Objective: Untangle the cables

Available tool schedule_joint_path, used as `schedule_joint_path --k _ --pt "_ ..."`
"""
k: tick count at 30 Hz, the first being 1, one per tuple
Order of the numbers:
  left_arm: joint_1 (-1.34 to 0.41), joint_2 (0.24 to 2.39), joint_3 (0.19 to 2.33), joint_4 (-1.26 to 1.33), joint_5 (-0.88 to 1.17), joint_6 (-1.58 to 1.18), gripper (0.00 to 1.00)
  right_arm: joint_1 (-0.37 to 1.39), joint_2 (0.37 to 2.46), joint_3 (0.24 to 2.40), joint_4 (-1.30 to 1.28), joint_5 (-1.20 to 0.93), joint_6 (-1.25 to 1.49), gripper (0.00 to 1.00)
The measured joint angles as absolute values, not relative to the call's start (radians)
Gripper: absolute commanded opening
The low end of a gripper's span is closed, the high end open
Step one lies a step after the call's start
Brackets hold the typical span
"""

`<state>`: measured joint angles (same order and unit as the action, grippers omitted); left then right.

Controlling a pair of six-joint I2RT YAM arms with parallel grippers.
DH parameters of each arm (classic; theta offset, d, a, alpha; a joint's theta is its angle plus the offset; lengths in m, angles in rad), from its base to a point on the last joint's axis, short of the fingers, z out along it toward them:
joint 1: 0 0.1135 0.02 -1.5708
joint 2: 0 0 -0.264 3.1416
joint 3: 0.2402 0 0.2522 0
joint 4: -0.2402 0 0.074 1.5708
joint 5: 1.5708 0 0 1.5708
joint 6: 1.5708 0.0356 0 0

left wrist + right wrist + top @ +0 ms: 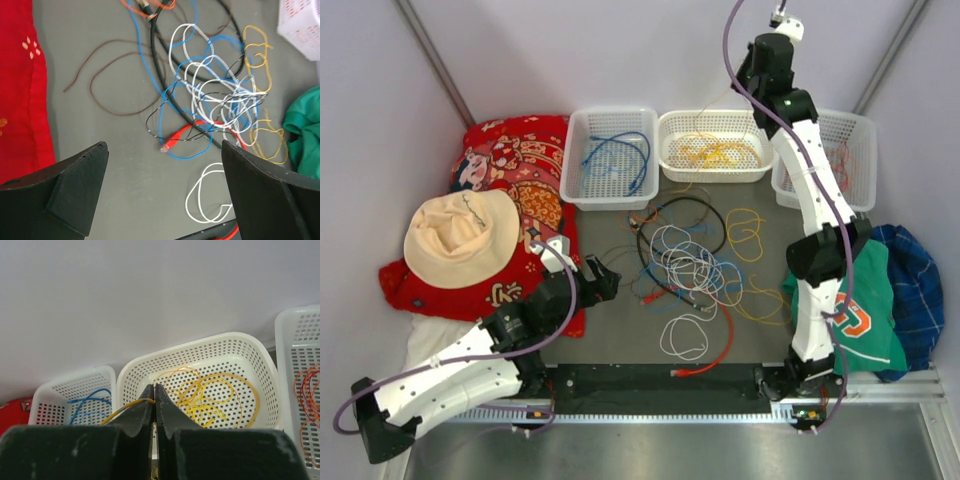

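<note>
Three white baskets: the left basket (572, 150) holds blue cable (620, 152), the middle basket (667, 150) yellow cables (715, 153), the right basket (865, 122) red-orange cables (309, 382). The left pincer (165, 150) is spread; the right pincer (154, 387) pinches one yellow cable (125, 406).

The right arm (812, 175) hides much of the right basket (863, 128); the right wrist view cuts that basket off at its edge; the yellow cable (125, 406) runs out of sight into the right end effector (154, 388); which strand overlies which in the tangle (692, 268) is too fine to tell.
</note>
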<state>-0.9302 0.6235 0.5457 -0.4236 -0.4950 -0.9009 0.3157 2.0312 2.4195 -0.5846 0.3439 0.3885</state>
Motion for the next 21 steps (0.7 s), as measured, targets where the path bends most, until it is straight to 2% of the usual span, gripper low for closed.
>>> schedule_joint_path --k 5,6,7,8,9,10,11,12,21 --pt "-0.930 0.626 0.495 -0.411 -0.484 -0.905 0.99 0.245 2.143 2.436 -0.568 0.302 0.487 0.00" --pt "-0.930 0.628 0.489 -0.410 -0.483 -0.903 0.99 0.234 2.168 2.447 -0.565 0.288 0.503 0.09" --pt "-0.930 0.633 0.484 -0.404 -0.482 -0.899 0.99 0.224 2.194 2.465 -0.566 0.277 0.520 0.36" --pt "-0.930 0.638 0.482 -0.400 -0.482 -0.895 0.99 0.217 2.217 2.482 -0.561 0.265 0.533 0.49" --pt "-0.930 0.648 0.481 -0.394 -0.480 -0.891 0.99 0.209 2.238 2.491 -0.555 0.253 0.549 0.58" --pt "-0.930 0.658 0.481 -0.386 -0.479 -0.888 0.99 0.202 2.252 2.491 -0.552 0.239 0.557 0.79" --pt "-0.930 0.672 0.481 -0.377 -0.476 -0.884 0.99 0.197 2.265 2.491 -0.550 0.229 0.563 0.95" --pt "-0.930 0.686 0.481 -0.369 -0.474 -0.881 0.99 0.192 2.276 2.491 -0.546 0.215 0.566 0.99" --pt "-0.930 0.786 0.482 -0.344 -0.437 -0.865 0.99 0.186 2.292 2.480 -0.538 0.153 0.577 0.99"
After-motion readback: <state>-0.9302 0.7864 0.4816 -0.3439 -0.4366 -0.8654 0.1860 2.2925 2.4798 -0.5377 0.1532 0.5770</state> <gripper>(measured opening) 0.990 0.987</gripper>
